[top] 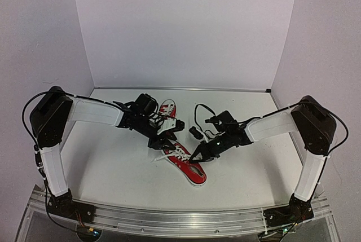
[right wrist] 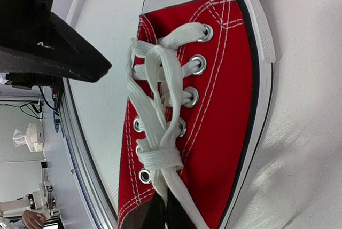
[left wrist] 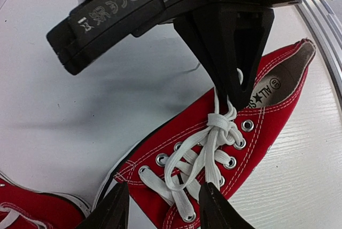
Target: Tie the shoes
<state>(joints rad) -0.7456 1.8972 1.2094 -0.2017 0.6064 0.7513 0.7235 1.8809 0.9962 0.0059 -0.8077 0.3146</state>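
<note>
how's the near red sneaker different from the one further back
The near sneaker lies at the front, its toe end partly hidden by the left gripper; the far sneaker sits behind it, partly hidden by the left arm. The near sneaker's laces are tied in a looped bow knot and pinched by the right gripper; no gripper holds the far sneaker, and its lace state is unclear. Both are red with white laces and soles.
</note>
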